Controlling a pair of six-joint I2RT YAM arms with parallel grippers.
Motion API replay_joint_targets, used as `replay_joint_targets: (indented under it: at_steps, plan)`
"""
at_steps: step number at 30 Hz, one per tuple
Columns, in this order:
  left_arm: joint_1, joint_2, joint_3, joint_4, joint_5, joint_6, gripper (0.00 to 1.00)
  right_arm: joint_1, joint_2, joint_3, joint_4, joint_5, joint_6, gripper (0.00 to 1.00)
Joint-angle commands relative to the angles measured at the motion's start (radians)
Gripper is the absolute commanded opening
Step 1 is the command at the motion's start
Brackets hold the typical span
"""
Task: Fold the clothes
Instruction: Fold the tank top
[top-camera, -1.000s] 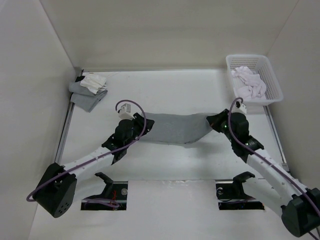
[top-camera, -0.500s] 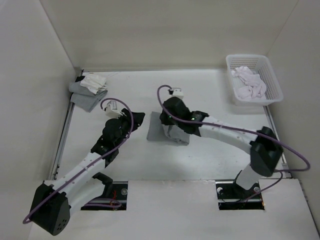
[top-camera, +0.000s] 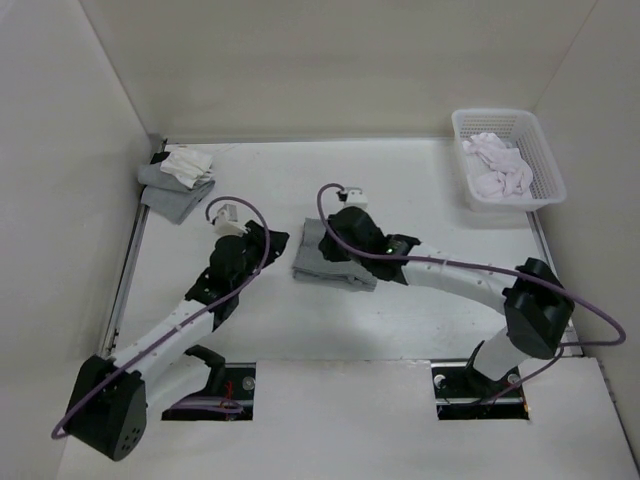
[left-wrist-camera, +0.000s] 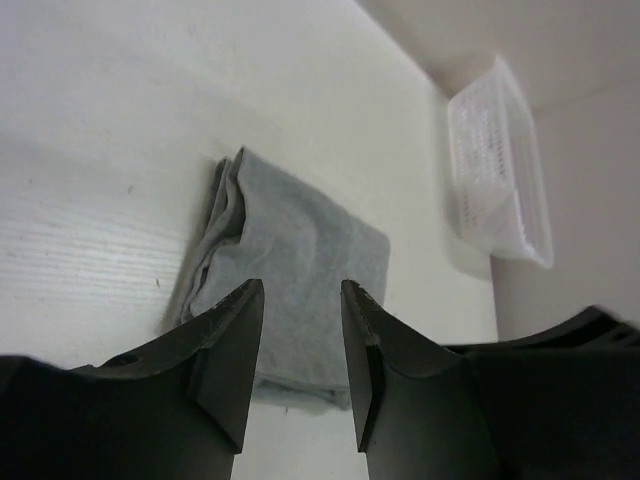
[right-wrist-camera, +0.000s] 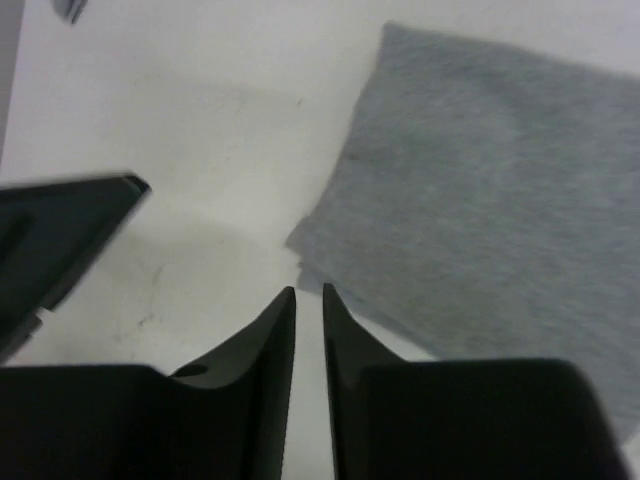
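Observation:
The clothes, a light-grey T-shirt, lie folded into a compact rectangle in the middle of the table. They also show in the left wrist view and the right wrist view. My right gripper reaches across over the shirt's left part. Its jaws stand a narrow gap apart with only bare table between them, just off the shirt's corner. My left gripper hovers beside the shirt's left edge. Its jaws are open and empty, pointing at the fold.
A white basket holding white garments stands at the back right and shows in the left wrist view. A thicker grey cloth with a white cloth on it lies at the back left. Walls enclose the table.
The right arm swept leftwards with the shirt's right end, laid it over the left half and let go. The left gripper widened.

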Motion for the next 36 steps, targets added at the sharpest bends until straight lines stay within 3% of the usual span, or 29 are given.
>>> replay_joint_targets:
  at_steps: [1,3,9,17,23,28,33,36]
  plan:
    - [-0.071,0.104,0.039,0.101,-0.003,0.015,0.35,-0.093,-0.045,-0.067,0.117,-0.054,0.001,0.13]
    - [-0.114,0.194,0.067,0.143,-0.007,0.024,0.33,-0.117,-0.040,-0.090,0.127,-0.091,-0.002,0.06]
    - [-0.157,0.452,0.108,0.219,-0.020,0.041,0.23,-0.153,-0.062,-0.264,0.245,-0.093,0.026,0.06]
    - [-0.130,0.537,0.036,0.223,0.007,-0.007,0.19,-0.151,-0.089,-0.418,0.316,-0.088,0.069,0.06]
    - [-0.104,0.406,0.015,0.183,0.012,-0.007,0.27,-0.150,-0.125,-0.447,0.315,-0.100,0.052,0.12]
    - [-0.119,0.185,0.083,0.057,-0.063,0.082,0.36,-0.163,-0.308,-0.462,0.301,-0.090,-0.002,0.36]
    - [-0.139,0.039,0.185,-0.115,-0.189,0.208,0.45,-0.213,-0.522,-0.543,0.313,-0.067,-0.049,0.52]
    - [-0.144,-0.010,0.231,-0.207,-0.220,0.262,0.51,-0.233,-0.629,-0.629,0.338,-0.042,-0.053,0.56]
